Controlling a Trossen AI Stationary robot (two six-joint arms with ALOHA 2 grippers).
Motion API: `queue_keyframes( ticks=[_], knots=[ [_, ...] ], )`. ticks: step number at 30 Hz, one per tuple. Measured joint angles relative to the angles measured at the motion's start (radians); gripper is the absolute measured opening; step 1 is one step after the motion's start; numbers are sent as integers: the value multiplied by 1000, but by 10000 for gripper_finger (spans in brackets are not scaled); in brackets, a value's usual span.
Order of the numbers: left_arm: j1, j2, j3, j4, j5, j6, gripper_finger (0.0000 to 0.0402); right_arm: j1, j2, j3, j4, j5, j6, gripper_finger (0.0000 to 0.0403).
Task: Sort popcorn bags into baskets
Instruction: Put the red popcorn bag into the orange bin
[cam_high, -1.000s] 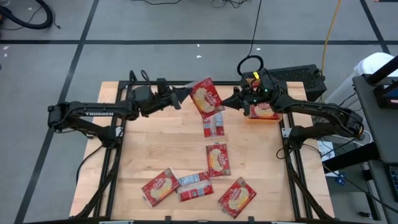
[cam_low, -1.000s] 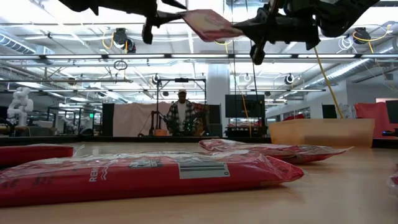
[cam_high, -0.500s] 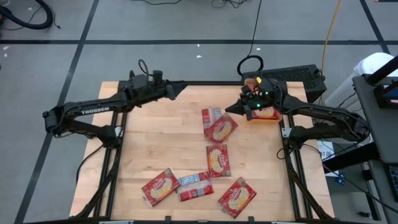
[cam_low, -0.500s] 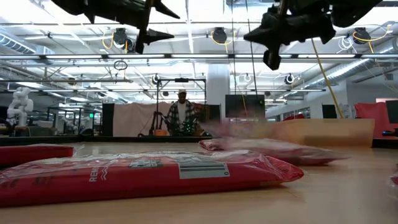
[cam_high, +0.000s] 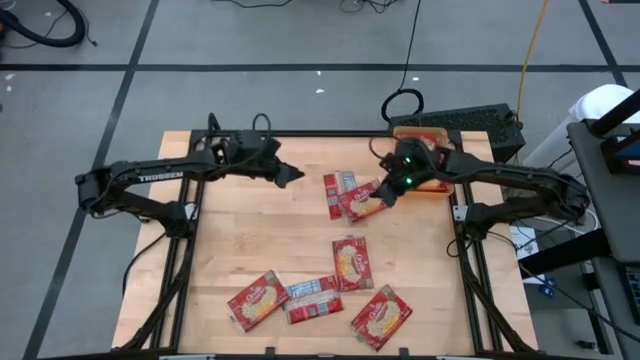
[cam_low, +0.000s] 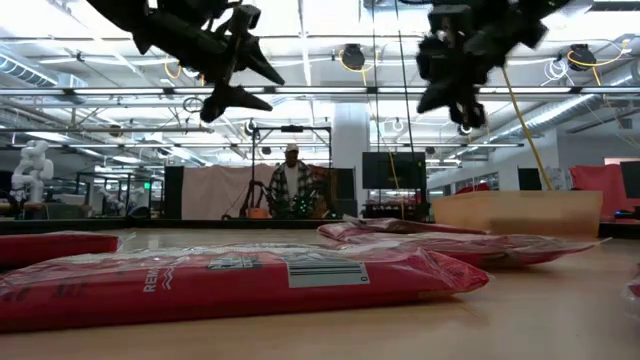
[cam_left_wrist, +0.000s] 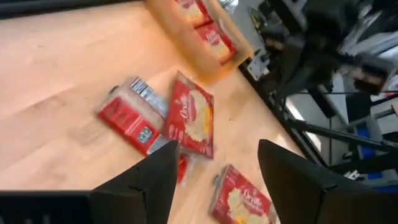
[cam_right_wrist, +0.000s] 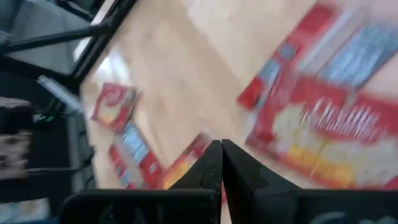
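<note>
Left gripper (cam_high: 293, 176) spread, empty, above far-left desk (cam_high: 250, 240), right gripper (cam_high: 381, 194) pressed together over popcorn bags (cam_high: 352, 196) at far centre, orange basket (cam_high: 432, 188) far right, more bags (cam_high: 320, 297) near edge.

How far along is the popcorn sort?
Done: two popcorn bags already lie in the orange basket. In hand: nothing; the left pincer is open and empty, and the shut right pincer hangs above the bag pair beside the basket. Left: six bags on the table, four near the front edge.
</note>
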Motion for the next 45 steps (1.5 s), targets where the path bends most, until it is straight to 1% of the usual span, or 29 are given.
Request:
queue_keyframes(
  ticks=[4,8,13,15,17,19,22,24,27,29,32,35,37,39,42,45],
  knots=[
    [-23,59,0,-16,-2,-33,202,-26,142,202,-119,22,-159,7],
    [-53,101,0,-13,-8,-108,187,-66,333,396,-256,20,-382,32],
    [-109,108,0,-15,-106,-247,168,-145,562,578,-443,-13,-643,86],
    [-135,108,0,-16,-143,-283,160,-177,642,622,-520,-18,-731,112],
    [-158,108,0,-16,-174,-310,152,-205,713,653,-581,3,-795,139],
    [-180,108,0,-16,-207,-337,147,-226,773,673,-633,40,-865,165],
    [-208,108,0,-16,-270,-374,146,-246,842,688,-676,126,-959,199],
    [-220,108,0,-16,-302,-380,145,-259,863,684,-656,126,-996,217],
    [-222,108,0,-18,-317,-383,145,-272,873,678,-620,123,-1084,233],
    [-221,108,0,-23,-317,-382,145,-281,877,676,-619,121,-1131,236],
    [-221,108,0,-22,-317,-365,145,-291,876,675,-630,69,-1160,237],
    [-221,108,0,-22,-317,-356,145,-293,875,665,-634,61,-1185,237],
    [-220,108,0,-22,-317,-349,145,-293,876,644,-630,5,-1184,237],
    [-218,108,0,-22,-316,-336,145,-287,876,615,-626,-19,-1180,238],
    [-216,108,0,-23,-307,-314,145,-264,876,557,-623,-11,-1189,238],
    [-216,108,0,-24,-291,-284,145,-243,871,499,-575,52,-1196,235]
  ],
)
